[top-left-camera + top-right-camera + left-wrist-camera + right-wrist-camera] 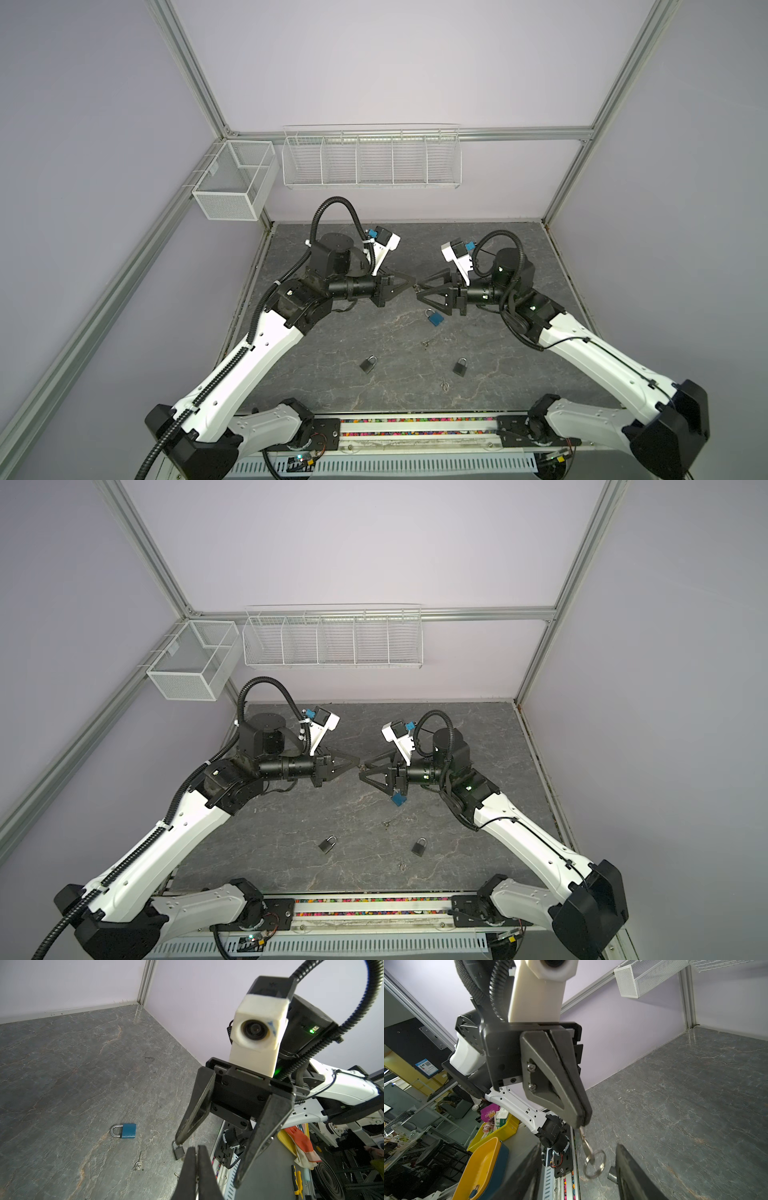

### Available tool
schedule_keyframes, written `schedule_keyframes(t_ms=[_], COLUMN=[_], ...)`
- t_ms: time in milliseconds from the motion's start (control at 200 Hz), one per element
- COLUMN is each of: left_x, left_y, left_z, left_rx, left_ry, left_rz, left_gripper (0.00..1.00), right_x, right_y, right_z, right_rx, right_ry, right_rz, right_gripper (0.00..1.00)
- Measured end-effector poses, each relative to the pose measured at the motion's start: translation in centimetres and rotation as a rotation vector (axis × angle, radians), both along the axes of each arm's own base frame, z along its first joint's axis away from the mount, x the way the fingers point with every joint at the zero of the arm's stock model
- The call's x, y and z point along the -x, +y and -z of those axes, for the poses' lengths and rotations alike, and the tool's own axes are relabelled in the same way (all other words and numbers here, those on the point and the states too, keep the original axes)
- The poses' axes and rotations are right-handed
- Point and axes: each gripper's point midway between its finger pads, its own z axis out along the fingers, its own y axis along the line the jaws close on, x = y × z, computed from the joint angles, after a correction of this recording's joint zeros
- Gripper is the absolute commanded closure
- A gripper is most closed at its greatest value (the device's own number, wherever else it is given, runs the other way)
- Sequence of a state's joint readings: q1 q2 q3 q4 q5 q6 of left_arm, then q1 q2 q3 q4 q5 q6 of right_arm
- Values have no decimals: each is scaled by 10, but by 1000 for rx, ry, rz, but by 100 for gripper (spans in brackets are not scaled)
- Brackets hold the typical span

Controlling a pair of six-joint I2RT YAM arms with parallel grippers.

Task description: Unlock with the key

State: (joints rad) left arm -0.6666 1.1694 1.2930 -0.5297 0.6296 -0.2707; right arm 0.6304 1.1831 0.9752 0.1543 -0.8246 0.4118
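The left pincer is clamped shut on a small silver key, pinching one end of it so that the rest hangs free below the tips, with its split ring dangling at the bottom. The right pincer faces it tip to tip above the middle of the counter. Its jaws stand apart, and in the right wrist view its two fingers sit either side of the hanging ring without touching it. Both pincers are raised off the counter.

The locks are all lying flat and none is held. A blue padlock lies just below the right pincer in a top view, and two dark padlocks lie nearer the robot's base, well apart from each other. All three shackles look seated, so nothing appears unlocked. Two more keys rest loose on the counter between the locks.

By my reading the task is early on: one key has been picked up, and this looks like a handover or a regrip, so the right pincer can take the key by the ring end. Left to do are choosing the matching padlock, steadying it, inserting the key and turning it. Which padlock this key fits I cannot tell.
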Motion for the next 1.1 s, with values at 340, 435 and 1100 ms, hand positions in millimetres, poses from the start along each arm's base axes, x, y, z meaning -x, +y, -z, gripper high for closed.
schedule_keyframes(t_ms=[340, 435, 1100], left_x=[1, 2, 1], left_y=[0, 0, 1], left_z=[2, 4, 5], left_rx=[-9, -15, -21], left_ry=[0, 1, 1], left_rz=[8, 9, 6], left_gripper=[100, 100, 100], right_x=[-1, -4, -1], right_y=[11, 8, 4], right_z=[9, 3, 10], right_rx=[16, -7, 10], right_ry=[42, 35, 43], right_rz=[-57, -59, -91], right_gripper=[61, 61, 76])
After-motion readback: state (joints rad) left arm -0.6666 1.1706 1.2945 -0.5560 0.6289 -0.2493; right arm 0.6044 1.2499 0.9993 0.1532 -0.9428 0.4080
